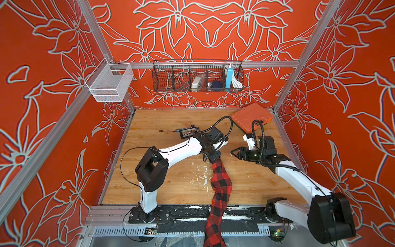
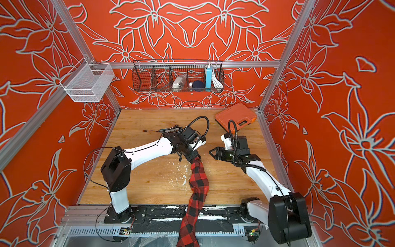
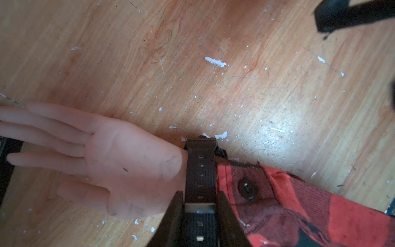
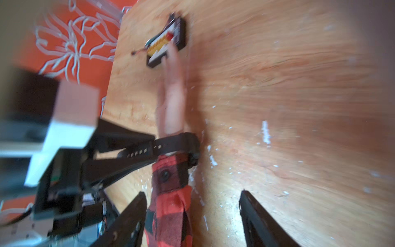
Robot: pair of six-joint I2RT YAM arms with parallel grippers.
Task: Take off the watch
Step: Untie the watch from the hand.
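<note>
Half braced only: clamping left pincer [image 3: 201, 193] tight on strap [image 3: 199, 171] of watch [image 4: 190, 145] wrapping between hand [image 3: 128, 166] and sleeve [image 3: 277, 203]; holding right pincer [image 4: 192, 192] wide, empty, near sleeve. Pulling now, likely risking dragging hand and sleeve across surface [image 3: 235, 85], or slipping off strap.

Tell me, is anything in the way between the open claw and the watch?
Nothing visible blocks it. The open right gripper faces the watch on the fake hand's wrist across bare table; the plaid sleeve lies beside that path. The left gripper is pinching its strap.
</note>
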